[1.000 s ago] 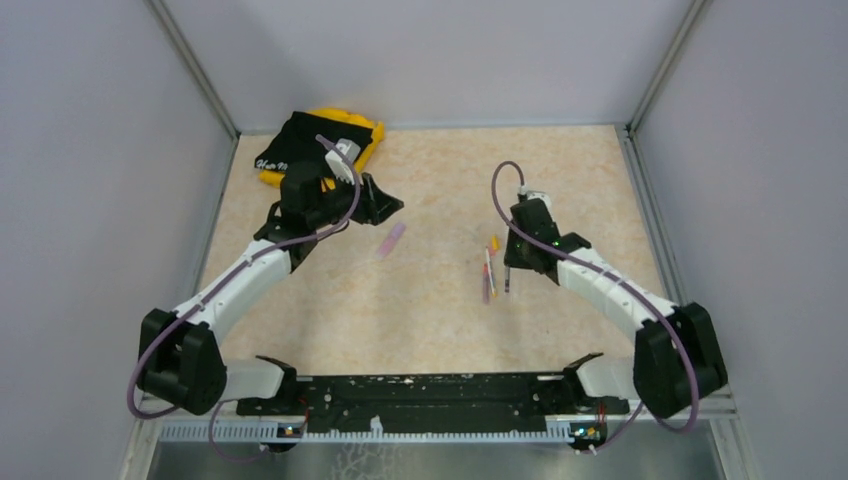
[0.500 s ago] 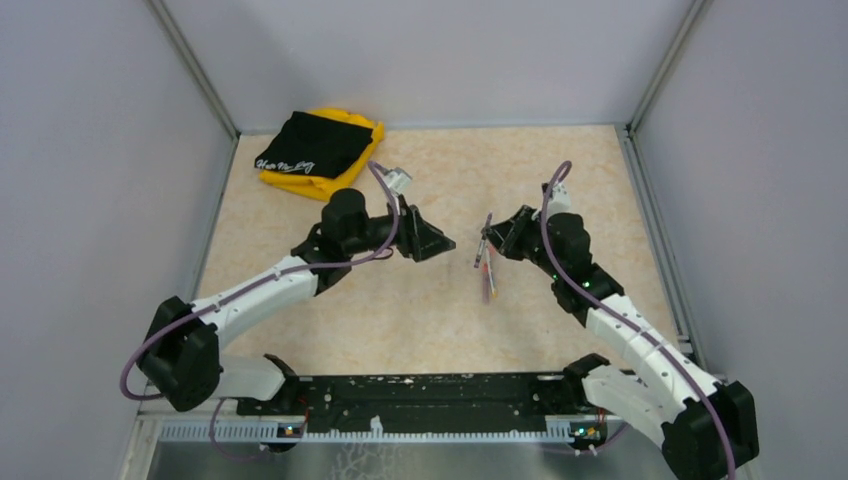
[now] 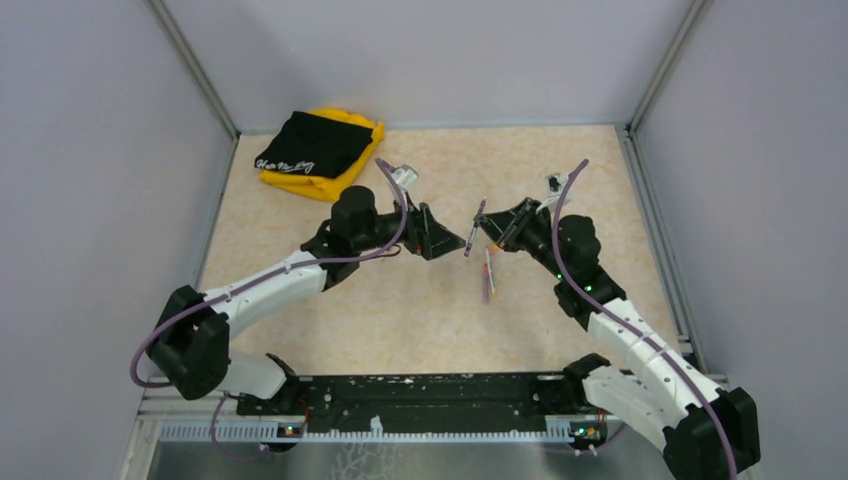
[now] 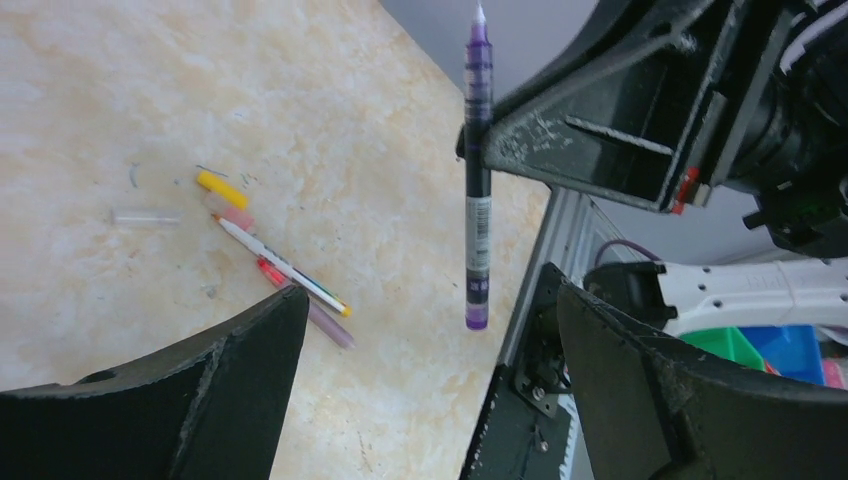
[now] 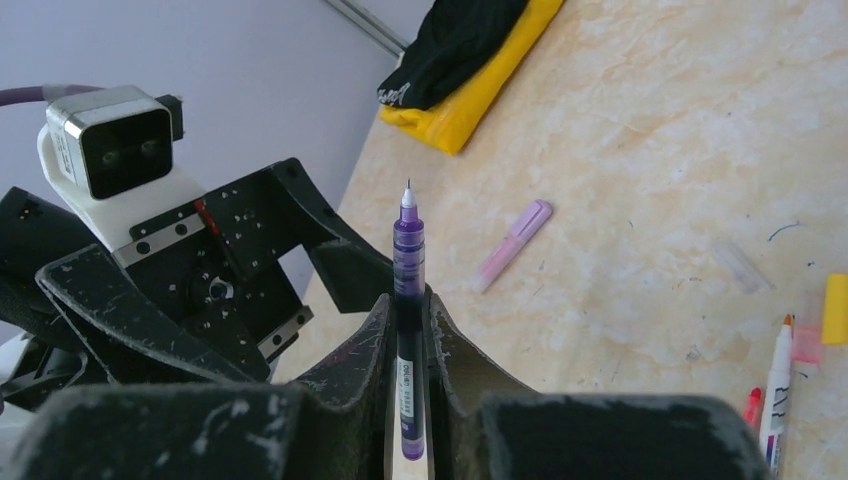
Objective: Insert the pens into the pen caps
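Beige marbled table [image 3: 400, 310], grey walls on three sides, black-and-yellow cloth [image 3: 315, 148] in the far left corner.

Right hand [image 5: 408, 312] closed tight on the dark purple pen [image 5: 408, 260], gripping just above the middle of the barrel so that the nib end stands clear above the fingers. Pen lifted well off the table, in the gap between the two hands.

Left hand [image 3: 445, 240] spread fully wide, holding nothing, its opening turned toward the pen, just beside it but not touching.

Probable reason for the pose: pen held out in free air for a handover or a regrip. No cap in either hand yet.

Pen axis near upright in the left wrist view, bare nib up, tail down, crosswise to the right hand's fingers. Slightly tilted in the top view.

Capped lilac pen flat on the table, well apart from the held pen.

White-and-orange pen [image 5: 776, 395] and red pen [image 5: 752, 406] lying side by side on the table. Yellow cap [image 4: 220, 188] and pink cap [image 4: 232, 213] close together at their far ends.
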You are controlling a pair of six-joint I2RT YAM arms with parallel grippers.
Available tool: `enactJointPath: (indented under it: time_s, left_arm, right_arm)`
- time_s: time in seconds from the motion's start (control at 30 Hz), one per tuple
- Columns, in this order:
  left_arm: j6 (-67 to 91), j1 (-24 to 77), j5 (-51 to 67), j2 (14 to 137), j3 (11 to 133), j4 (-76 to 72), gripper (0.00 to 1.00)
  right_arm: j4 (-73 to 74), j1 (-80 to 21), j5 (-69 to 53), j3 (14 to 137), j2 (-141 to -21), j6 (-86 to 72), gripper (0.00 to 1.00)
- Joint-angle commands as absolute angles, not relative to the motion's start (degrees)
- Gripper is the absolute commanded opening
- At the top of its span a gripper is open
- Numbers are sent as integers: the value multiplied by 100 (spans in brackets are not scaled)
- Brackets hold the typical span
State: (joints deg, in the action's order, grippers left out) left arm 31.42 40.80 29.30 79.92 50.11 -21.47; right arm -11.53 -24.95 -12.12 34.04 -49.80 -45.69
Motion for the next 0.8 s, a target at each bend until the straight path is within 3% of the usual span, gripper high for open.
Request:
enactJointPath:
  time_s: [0.0, 0.2, 0.5, 0.77]
  left_arm:
    - [2897, 4097, 2219, 7798, 5383, -1880, 99]
    - [2987, 3751, 1584, 7491, 5568, -1431, 99]
    - [3494, 3436, 3552, 7754, 5360, -2431, 99]
    - [3068, 3657, 2253, 7489, 5590, -1645, 99]
  right_arm:
    - [-1612, -2463, -1362, 3574, -4984, -4487, 0]
    - [-1450, -2465, -1301, 3666, -4920, -4301, 0]
    - [-1461, -2461, -1362, 3656, -4872, -4324, 0]
    - [-1305, -2462, -1217, 3639, -4713, -4292, 0]
